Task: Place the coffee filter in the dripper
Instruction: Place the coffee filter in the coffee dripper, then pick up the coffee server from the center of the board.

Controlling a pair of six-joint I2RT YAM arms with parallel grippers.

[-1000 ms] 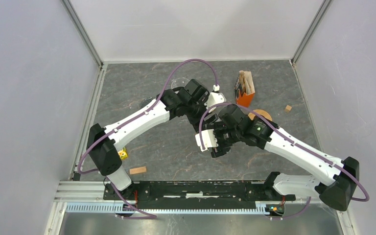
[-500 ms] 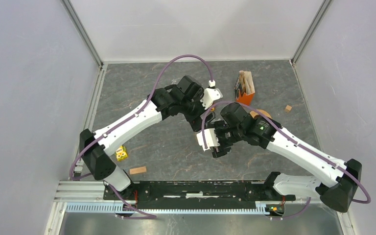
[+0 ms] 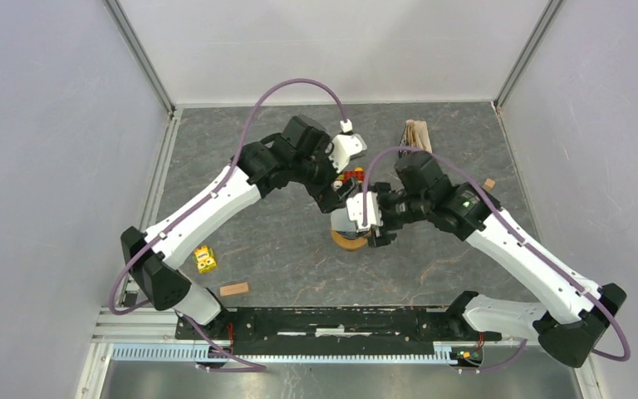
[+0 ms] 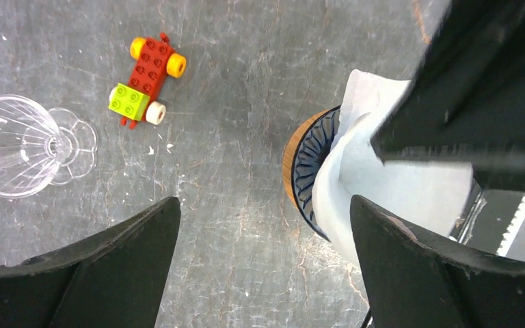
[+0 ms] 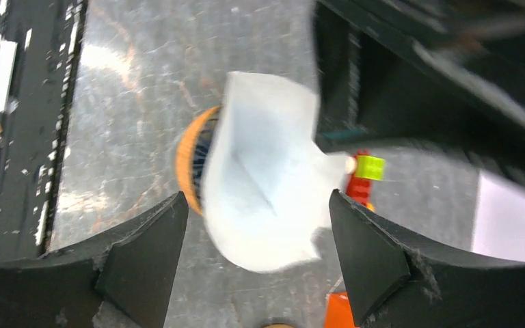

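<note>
**Top external view.** I see the dripper (image 3: 342, 242) standing on its wooden base near the middle of the table (image 3: 282, 258). The white coffee filter (image 3: 345, 221) sits on top of it. The left gripper (image 3: 335, 196) hangs at the dripper's 12 o'clock. The right gripper (image 3: 375, 233) is above the dripper. I cannot judge how either pair of jaws stands from this view. A toy brick car (image 3: 350, 174) lies at 12 o'clock, partly hidden by the left arm. A yellow block (image 3: 206, 259) and a wooden block (image 3: 234, 289) lie well apart from the dripper, towards 8 o'clock.

**Left wrist view.** The left gripper (image 4: 263, 201) is released: its fingers (image 4: 123, 266) are spread wide with only bare table between them. The dripper (image 4: 307, 171) shows at 3 o'clock, with blue ribs inside an orange-brown rim. The filter (image 4: 396, 188) rests inside it, the paper rising above the rim. The right arm covers the far part. The brick car (image 4: 147, 78) lies at 11 o'clock and a clear glass cup (image 4: 14, 147) at 9 o'clock.

**Right wrist view.** The right gripper (image 5: 256, 197) is also released. Its fingers (image 5: 143, 266) stand wide on either side of the filter (image 5: 266, 184) without clasping it. The paper covers most of the dripper (image 5: 190, 164), whose rim shows at 9 o'clock. This view is blurred.
</note>
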